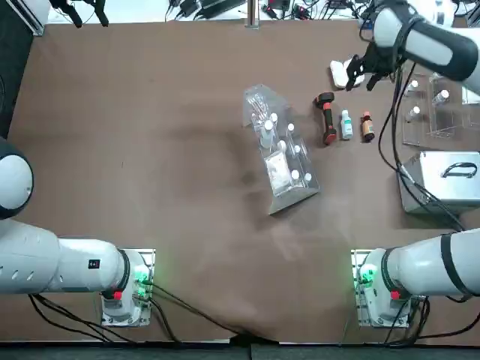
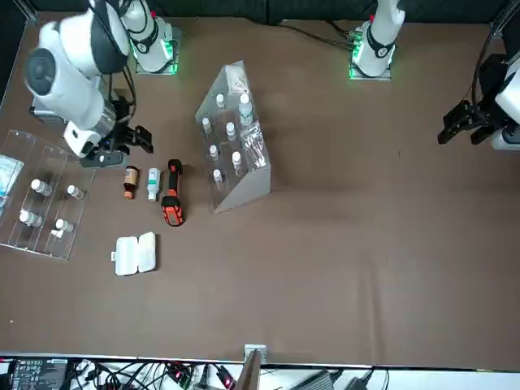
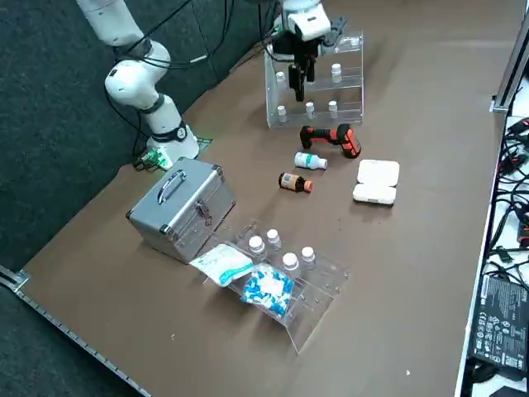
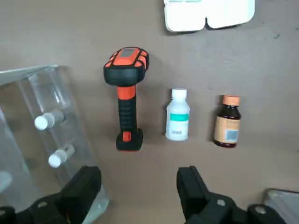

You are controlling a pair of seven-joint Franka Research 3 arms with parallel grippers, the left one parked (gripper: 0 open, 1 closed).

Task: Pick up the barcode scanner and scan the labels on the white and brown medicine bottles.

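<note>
Right gripper [image 4: 139,173]: spread wide, empty, at 1 o'clock from barcode scanner [image 1: 328,118], top view | scanner likely light, rigid; mid-handle to be gripped

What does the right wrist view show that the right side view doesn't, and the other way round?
Only the right wrist view: the pale blue patch on the brown bottle's label, and the clear gap between the spread fingers of the right pincer.

Only the right side view: the bag of blue-and-white capsules.

Both: the barcode scanner, the white bottle, the brown bottle, the white plastic case, the silver metal case, and the right pincer, which hovers above the table, holding nothing.
</note>
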